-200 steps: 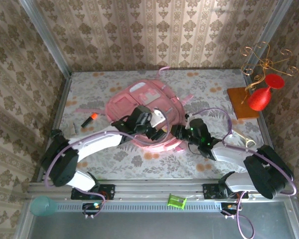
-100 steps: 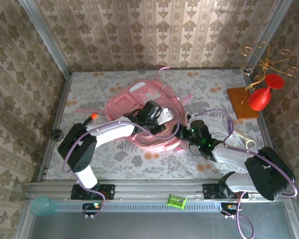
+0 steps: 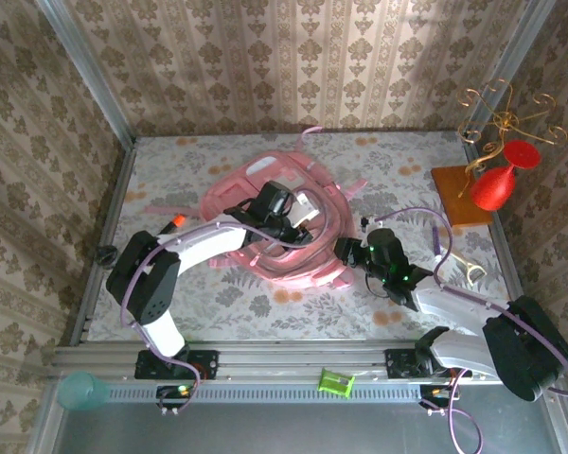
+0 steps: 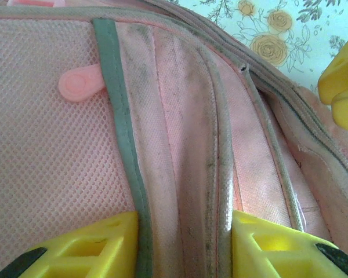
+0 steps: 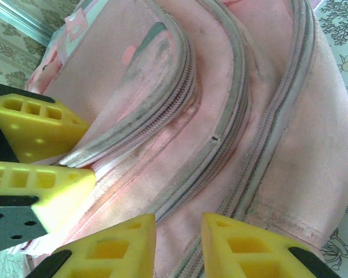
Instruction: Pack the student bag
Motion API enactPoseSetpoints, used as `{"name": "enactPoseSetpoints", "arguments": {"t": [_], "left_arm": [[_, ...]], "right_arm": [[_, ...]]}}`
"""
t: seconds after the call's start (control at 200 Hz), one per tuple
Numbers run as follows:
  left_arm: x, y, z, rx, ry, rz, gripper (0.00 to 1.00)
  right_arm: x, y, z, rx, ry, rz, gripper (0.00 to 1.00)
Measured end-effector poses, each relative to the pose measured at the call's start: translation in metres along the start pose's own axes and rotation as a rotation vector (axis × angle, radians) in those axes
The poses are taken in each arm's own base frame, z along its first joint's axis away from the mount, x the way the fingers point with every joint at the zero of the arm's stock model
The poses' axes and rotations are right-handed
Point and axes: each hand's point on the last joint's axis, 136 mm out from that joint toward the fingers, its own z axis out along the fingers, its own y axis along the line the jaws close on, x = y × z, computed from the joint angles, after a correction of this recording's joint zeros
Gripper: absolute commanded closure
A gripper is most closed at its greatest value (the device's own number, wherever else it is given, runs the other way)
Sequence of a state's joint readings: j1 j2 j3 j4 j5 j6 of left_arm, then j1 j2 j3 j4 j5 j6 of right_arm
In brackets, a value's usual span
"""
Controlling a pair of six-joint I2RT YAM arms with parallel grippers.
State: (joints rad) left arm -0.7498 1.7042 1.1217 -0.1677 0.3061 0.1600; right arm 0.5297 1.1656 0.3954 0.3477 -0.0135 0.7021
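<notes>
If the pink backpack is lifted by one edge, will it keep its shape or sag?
The student bag would probably sag: its fabric is soft and creased, with folds along the zips. It looks fairly flat on the table, so it is likely light for its size. Its loose straps may drag or catch when it is pushed.

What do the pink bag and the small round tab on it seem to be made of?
The bag looks like woven cloth, matte and grimy: weave lines show, and part of it is mesh. The tab looks like smooth plastic or rubber, with no weave; I cannot tell which.
</notes>
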Motion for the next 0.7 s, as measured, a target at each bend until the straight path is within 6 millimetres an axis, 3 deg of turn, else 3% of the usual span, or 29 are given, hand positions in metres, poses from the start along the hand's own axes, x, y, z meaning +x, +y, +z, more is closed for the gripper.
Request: {"name": "enactPoseSetpoints", "arguments": {"t": [0.25,0.46,0.605,0.7], "left_arm": [[-0.004,0.003,-0.004,0.053,-0.032,-0.081,0.66],[-0.008,0.008,-0.009,0.076,-0.055,-0.139,0.99],[-0.017,0.009,-0.02,0.088,-0.092,-0.161,1.0],[-0.023,0.01,-0.031,0.085,-0.133,-0.163,1.0]], "right_arm": [[0.003,-0.006,-0.002,0.026,0.013,-0.011,0.7],[-0.005,-0.022,-0.018,0.12,0.005,-0.072,0.53],[-0.033,-0.037,-0.04,0.263,-0.02,-0.142,0.38],[-0.062,-0.06,-0.058,0.393,-0.057,-0.148,0.33]]}}
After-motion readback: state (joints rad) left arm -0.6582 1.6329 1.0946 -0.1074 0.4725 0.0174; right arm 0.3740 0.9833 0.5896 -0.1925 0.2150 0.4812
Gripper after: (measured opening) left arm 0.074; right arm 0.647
